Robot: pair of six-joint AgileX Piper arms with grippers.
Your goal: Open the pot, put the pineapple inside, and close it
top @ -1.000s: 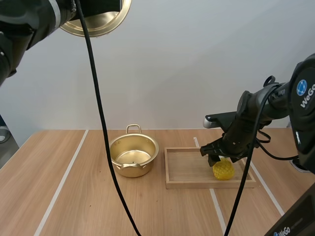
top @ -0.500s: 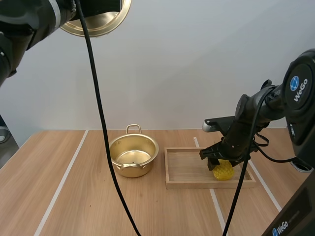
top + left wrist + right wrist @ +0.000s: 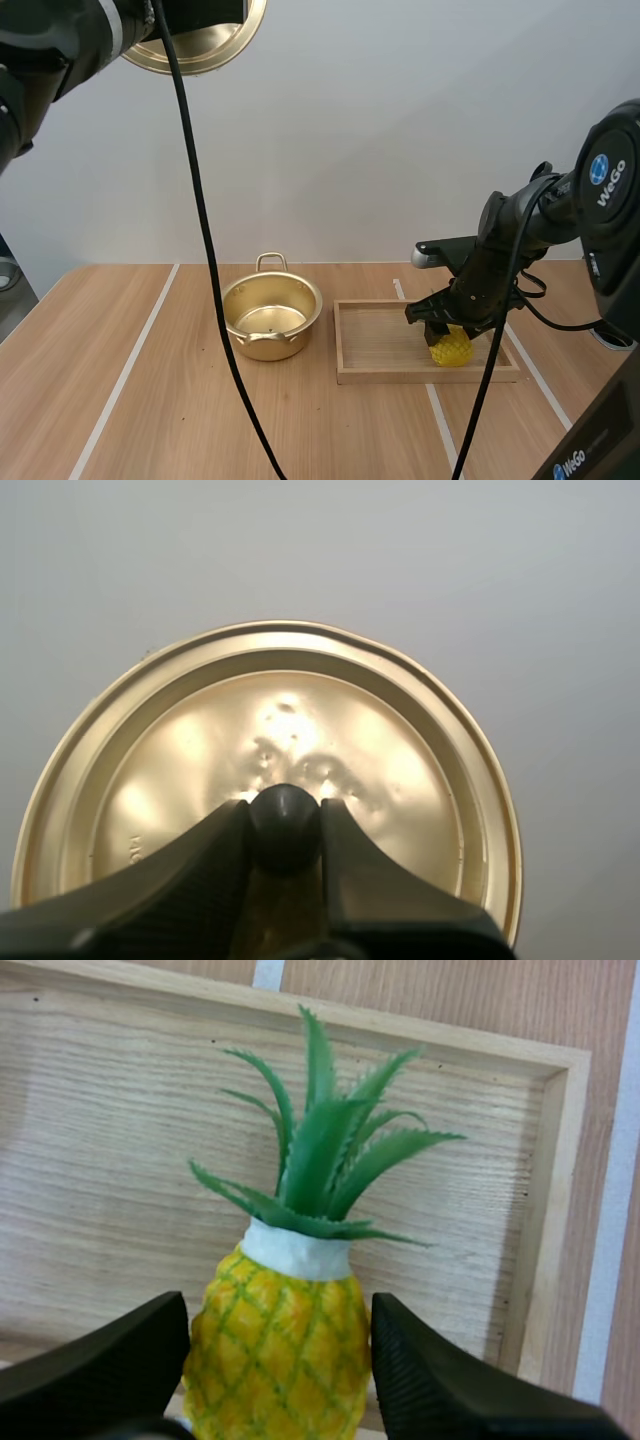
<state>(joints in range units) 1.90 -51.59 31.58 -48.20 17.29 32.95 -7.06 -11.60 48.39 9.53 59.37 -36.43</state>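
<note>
The open golden pot stands on the table left of the wooden tray. Its lid hangs high above the table's left side, my left gripper shut on it. In the left wrist view the fingers pinch the lid's black knob from both sides. A yellow pineapple with green leaves lies in the tray's right part. My right gripper is down over it. Up close, both fingers press the sides of the pineapple, which rests on the tray floor.
White tape lines run along the wooden table on the left and under the tray. The tray's raised rim lies close to the pineapple's leafy end.
My right gripper came down a little around the pineapple and then held still. The left arm and lid have not moved.
</note>
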